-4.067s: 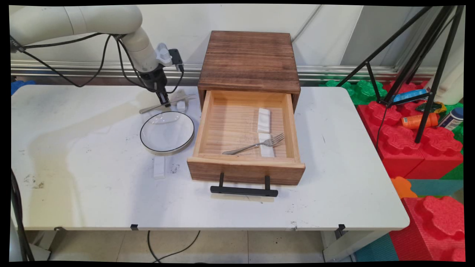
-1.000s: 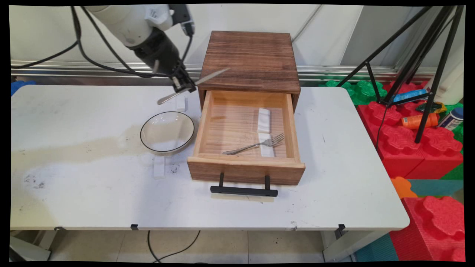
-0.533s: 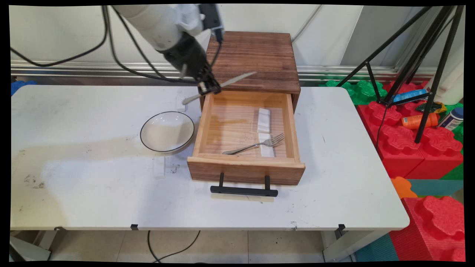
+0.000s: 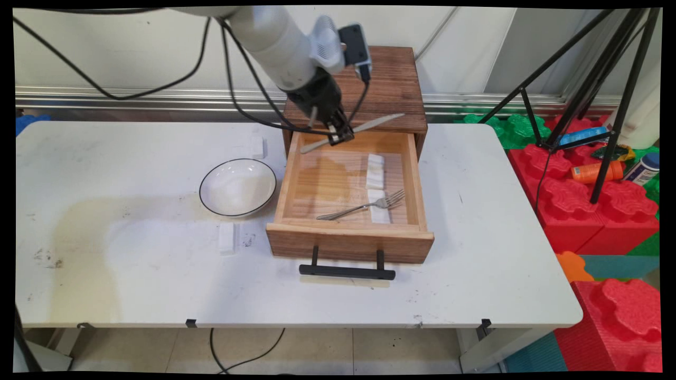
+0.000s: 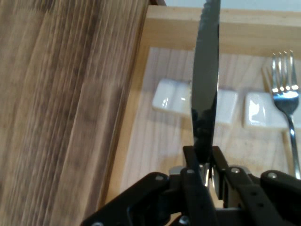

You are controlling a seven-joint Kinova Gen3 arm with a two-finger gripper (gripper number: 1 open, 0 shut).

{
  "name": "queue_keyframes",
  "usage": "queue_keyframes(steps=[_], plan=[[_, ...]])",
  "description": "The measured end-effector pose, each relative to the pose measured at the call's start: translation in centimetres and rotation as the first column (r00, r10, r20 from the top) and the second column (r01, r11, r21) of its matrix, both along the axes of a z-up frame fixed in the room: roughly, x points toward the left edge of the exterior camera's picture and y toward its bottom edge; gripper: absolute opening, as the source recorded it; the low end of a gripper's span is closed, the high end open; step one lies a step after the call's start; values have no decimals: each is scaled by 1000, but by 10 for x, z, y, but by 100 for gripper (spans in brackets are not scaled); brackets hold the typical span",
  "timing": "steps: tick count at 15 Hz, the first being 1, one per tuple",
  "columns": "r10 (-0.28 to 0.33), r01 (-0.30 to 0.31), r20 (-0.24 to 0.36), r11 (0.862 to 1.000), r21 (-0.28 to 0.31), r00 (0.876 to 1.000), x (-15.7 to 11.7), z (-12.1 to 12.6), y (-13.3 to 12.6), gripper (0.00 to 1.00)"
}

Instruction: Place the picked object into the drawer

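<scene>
The hand (image 4: 338, 135) is clamped on a knife (image 4: 353, 132), held near its middle above the back of the open drawer (image 4: 348, 184), just in front of the wooden cabinet (image 4: 355, 84). In the main view the arm covers the cabinet's left top corner and part of its front edge, and the fingers hide the knife's middle, so where handle meets blade cannot be made out there. In the hand view the knife (image 5: 205, 94) runs up from between the fingers (image 5: 190, 162) and is cut off at the top edge; its serrated edge shows on the left, and it crosses over the farther of two white rests (image 5: 171, 95) in the drawer (image 5: 188, 28), hiding that rest's middle. The fork (image 5: 284, 89) shows only its tines and part of its neck, lying on the other rest (image 5: 261, 110) at the right edge. In the main view the fork (image 4: 362, 206) lies slantwise across the nearer rest (image 4: 379, 206). Four seconds earlier the hand was down on the surface (image 4: 132, 264) behind the bowl (image 4: 237, 187), at the knife lying there on a small white rest (image 4: 257, 146); since then it has lifted the knife and carried it rightward over the drawer. Bowl, fork and the rest (image 4: 226, 237) in front of the bowl have not moved.
</scene>
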State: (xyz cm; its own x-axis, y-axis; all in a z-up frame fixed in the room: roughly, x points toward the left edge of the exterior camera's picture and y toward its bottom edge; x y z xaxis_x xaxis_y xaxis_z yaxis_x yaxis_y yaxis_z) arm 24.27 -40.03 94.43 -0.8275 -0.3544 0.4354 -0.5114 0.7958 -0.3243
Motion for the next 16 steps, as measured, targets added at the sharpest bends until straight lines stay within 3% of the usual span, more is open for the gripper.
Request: queue_keyframes(steps=[7, 16], plan=[[-26, 26, 22, 1000, 7, 999, -24, -50, -36, 0], [-43, 40, 62, 998, 46, 997, -25, -103, -59, 0]])
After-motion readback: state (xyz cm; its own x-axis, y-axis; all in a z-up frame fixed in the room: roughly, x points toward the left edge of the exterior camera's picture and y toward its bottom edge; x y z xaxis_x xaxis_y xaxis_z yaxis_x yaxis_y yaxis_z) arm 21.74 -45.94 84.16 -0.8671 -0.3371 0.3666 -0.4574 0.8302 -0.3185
